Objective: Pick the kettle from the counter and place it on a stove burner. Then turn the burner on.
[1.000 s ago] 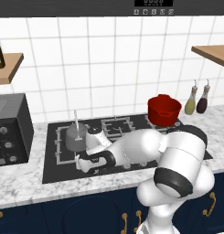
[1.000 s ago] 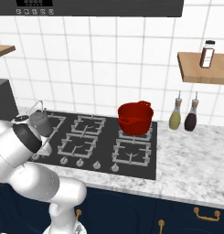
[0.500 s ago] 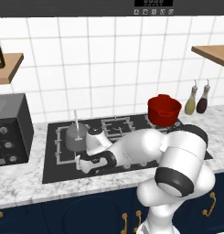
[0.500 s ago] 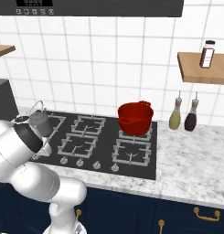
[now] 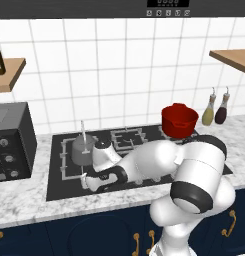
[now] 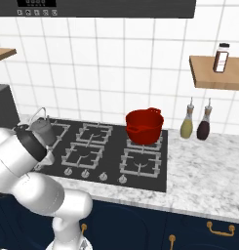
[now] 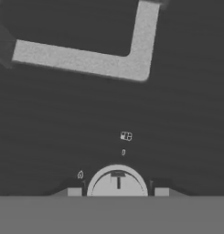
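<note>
The dull-grey kettle (image 5: 82,149) (image 6: 41,128) stands upright on the large left stove burner (image 5: 68,156), whose grey grate corner (image 7: 88,60) crosses the top of the hand view. My gripper (image 5: 86,180) (image 7: 118,192) is low at the front left edge of the black cooktop, apart from the kettle. It is open, with its two fingertips (image 7: 74,192) on either side of a round pale burner knob (image 7: 117,183) that has a dark pointer mark. Nothing is held. The marbled counter (image 5: 24,202) (image 6: 204,171) borders the cooktop.
A red pot (image 5: 179,120) (image 6: 144,126) sits on the right rear burner. Two bottles (image 5: 214,109) (image 6: 196,123) stand by the wall on the right. A dark oven box (image 5: 11,142) sits left of the cooktop. Wooden shelves (image 6: 216,78) hang on the wall.
</note>
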Robot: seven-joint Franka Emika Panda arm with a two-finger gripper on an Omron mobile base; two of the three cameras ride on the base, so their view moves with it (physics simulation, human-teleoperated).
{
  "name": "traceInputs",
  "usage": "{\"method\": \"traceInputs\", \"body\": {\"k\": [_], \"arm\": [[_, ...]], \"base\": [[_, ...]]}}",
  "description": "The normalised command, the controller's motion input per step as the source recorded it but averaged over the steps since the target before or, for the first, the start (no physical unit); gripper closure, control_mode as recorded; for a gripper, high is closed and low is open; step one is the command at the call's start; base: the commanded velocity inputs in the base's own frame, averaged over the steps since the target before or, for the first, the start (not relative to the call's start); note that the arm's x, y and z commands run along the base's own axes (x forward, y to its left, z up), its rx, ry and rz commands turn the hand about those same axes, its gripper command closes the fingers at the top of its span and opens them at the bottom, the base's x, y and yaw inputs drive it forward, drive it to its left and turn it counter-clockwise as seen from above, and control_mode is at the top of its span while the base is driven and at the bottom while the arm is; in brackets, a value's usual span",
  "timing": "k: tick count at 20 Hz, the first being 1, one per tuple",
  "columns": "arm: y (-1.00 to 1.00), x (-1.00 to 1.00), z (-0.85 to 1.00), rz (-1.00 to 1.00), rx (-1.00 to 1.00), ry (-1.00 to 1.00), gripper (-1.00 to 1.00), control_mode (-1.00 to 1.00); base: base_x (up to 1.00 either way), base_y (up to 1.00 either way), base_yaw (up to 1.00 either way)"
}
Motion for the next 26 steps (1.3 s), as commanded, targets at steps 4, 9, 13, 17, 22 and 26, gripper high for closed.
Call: {"method": "traceInputs", "body": {"k": [4, 9, 13, 17, 22, 26], "arm": [[0.14, 0.00, 0.00, 0.41, -0.15, 0.04, 1.00, -1.00], [0.11, 0.00, 0.01, 0.39, -0.13, 0.01, 1.00, -1.00], [0.08, 0.00, 0.03, 0.38, -0.13, 0.00, 1.00, -1.00], [0.03, 0.00, 0.11, 0.39, -0.13, -0.01, 1.00, -1.00], [0.00, -0.01, 0.12, 0.43, -0.13, -0.06, 1.00, -1.00], [0.00, -0.06, 0.14, 0.45, -0.12, -0.12, 1.00, -1.00]], "base": [[0.00, 0.00, 0.00], [0.00, 0.00, 0.00], [0.00, 0.00, 0.00], [0.00, 0.00, 0.00], [0.00, 0.00, 0.00], [0.00, 0.00, 0.00]]}}
